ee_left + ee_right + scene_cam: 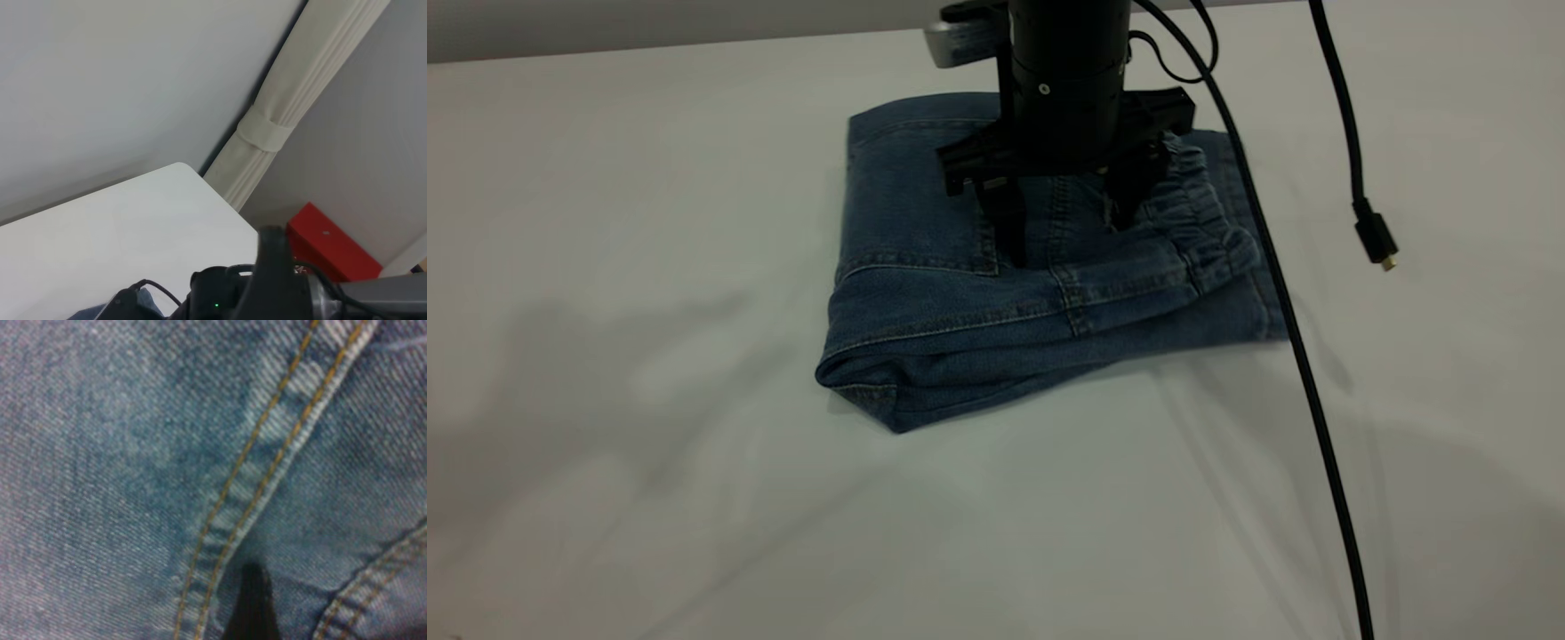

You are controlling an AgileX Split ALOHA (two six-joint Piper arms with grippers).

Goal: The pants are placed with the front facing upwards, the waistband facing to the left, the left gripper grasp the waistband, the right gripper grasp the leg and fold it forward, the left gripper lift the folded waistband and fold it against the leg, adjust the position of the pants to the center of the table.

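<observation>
While spread wide, right pincer (1064,238), fingertips (1009,251) on folded pants (925,302).

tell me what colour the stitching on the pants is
Tan-orange, on blue denim pants; the stitching shows best in the right wrist view.

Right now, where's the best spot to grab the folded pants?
The thick folded corner of the pants nearest the camera, coming low from that side: all layers stack there, unlike the loose waistband. The right gripper covers the middle.
</observation>
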